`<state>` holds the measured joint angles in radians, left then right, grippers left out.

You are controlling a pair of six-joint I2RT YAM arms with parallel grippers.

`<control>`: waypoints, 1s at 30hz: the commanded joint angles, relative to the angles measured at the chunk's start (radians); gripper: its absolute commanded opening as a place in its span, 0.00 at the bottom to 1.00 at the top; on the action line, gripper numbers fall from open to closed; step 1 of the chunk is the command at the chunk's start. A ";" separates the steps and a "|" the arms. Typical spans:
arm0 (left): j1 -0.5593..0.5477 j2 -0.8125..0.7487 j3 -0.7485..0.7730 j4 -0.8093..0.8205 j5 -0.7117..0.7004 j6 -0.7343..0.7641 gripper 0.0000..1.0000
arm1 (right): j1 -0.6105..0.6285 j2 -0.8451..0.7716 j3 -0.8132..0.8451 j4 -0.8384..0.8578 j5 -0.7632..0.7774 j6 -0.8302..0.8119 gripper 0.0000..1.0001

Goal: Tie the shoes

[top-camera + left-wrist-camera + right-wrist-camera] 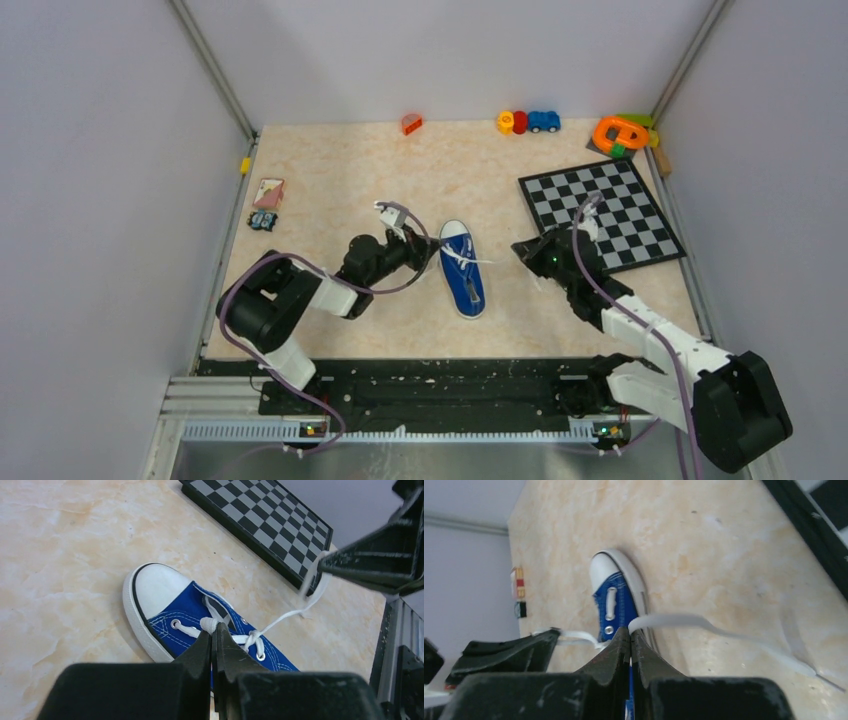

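Table [330, 180]: sneaker [463, 268] between left hand [425, 252], right hand [523, 251].

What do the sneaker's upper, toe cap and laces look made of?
Sneaker upper: matte blue cloth, likely canvas; white stitched seams show.
Toe cap: white rubber by its smooth, faintly glossy look; could be plastic.
Laces: flat white woven fabric, limp; probably cotton or polyester.
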<state>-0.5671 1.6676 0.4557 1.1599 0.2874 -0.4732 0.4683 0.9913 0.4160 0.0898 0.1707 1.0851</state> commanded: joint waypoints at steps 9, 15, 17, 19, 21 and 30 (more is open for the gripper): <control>-0.001 -0.088 0.043 -0.120 0.190 0.205 0.00 | 0.004 0.107 0.256 0.032 -0.354 -0.338 0.00; -0.001 -0.114 0.120 -0.310 0.291 0.355 0.00 | 0.004 0.134 0.307 -0.004 -0.399 -0.415 0.00; -0.002 -0.122 0.138 -0.353 0.315 0.406 0.00 | 0.004 0.139 0.320 -0.025 -0.403 -0.436 0.00; -0.002 -0.131 0.160 -0.415 0.330 0.457 0.00 | 0.004 0.141 0.322 -0.024 -0.411 -0.448 0.00; -0.002 -0.137 0.190 -0.497 0.345 0.526 0.00 | 0.004 0.143 0.320 -0.011 -0.434 -0.471 0.00; -0.039 -0.120 0.293 -0.702 0.348 0.722 0.00 | 0.004 0.225 0.351 0.010 -0.448 -0.501 0.00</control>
<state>-0.5877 1.5707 0.6979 0.5400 0.6128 0.1192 0.4683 1.1797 0.6949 0.0597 -0.2565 0.6220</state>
